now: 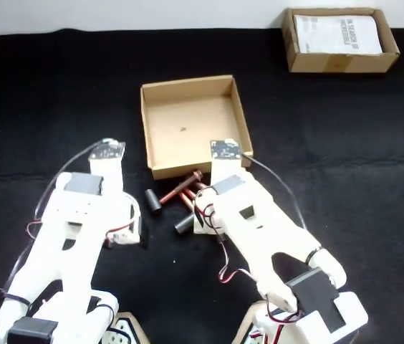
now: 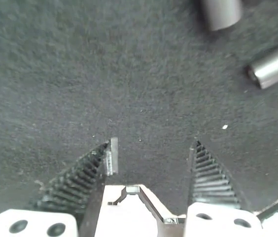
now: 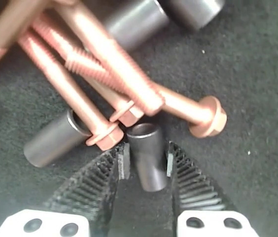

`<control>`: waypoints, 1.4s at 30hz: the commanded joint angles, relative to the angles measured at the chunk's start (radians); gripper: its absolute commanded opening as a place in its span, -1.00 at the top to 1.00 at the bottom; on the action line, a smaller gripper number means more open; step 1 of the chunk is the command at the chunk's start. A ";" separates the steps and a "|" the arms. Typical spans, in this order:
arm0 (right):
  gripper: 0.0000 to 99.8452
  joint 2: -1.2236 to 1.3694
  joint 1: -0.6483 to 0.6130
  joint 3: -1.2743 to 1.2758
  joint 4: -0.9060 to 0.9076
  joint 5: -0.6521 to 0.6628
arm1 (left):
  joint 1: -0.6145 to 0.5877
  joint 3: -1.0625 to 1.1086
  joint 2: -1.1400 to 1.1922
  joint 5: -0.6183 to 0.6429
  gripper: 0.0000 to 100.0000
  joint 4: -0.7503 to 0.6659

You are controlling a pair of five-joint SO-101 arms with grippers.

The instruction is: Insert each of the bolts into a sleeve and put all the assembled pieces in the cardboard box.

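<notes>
Several copper bolts (image 3: 104,54) lie crossed in a heap on the black cloth, just in front of the open cardboard box (image 1: 155,122). My right gripper (image 3: 147,160) is part open around a short dark sleeve (image 3: 148,153) that stands between its toothed fingers, right at the bolt heads. More dark sleeves (image 3: 55,140) lie among the bolts. My left gripper (image 2: 154,153) is open over bare cloth with nothing between its fingers. Two sleeves (image 2: 274,69) lie a little beyond it. In the high view the bolts (image 1: 180,190) and a sleeve (image 1: 153,201) lie between the two arms.
A second cardboard box (image 1: 339,41) holding a printed sheet stands at the back right. The black cloth (image 1: 345,143) covers the table. Both white arms reach from the near edge toward the pile, with loose wires along them.
</notes>
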 commanded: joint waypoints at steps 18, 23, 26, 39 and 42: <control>0.99 -0.004 0.085 -0.005 0.140 0.029 | -0.008 0.105 -0.002 0.117 0.52 -0.129; 0.99 -0.015 0.088 -0.007 0.179 0.029 | -0.007 0.101 -0.008 0.229 0.52 -0.186; 0.99 -0.016 0.124 -0.070 0.242 0.029 | -0.005 0.099 -0.010 0.249 0.52 -0.192; 0.99 -0.042 0.479 -0.829 0.776 0.292 | 0.015 -0.102 -0.008 -0.457 0.53 -0.115; 0.99 -0.122 0.595 -0.837 0.773 0.399 | 0.027 -0.194 -0.001 -0.565 0.53 -0.083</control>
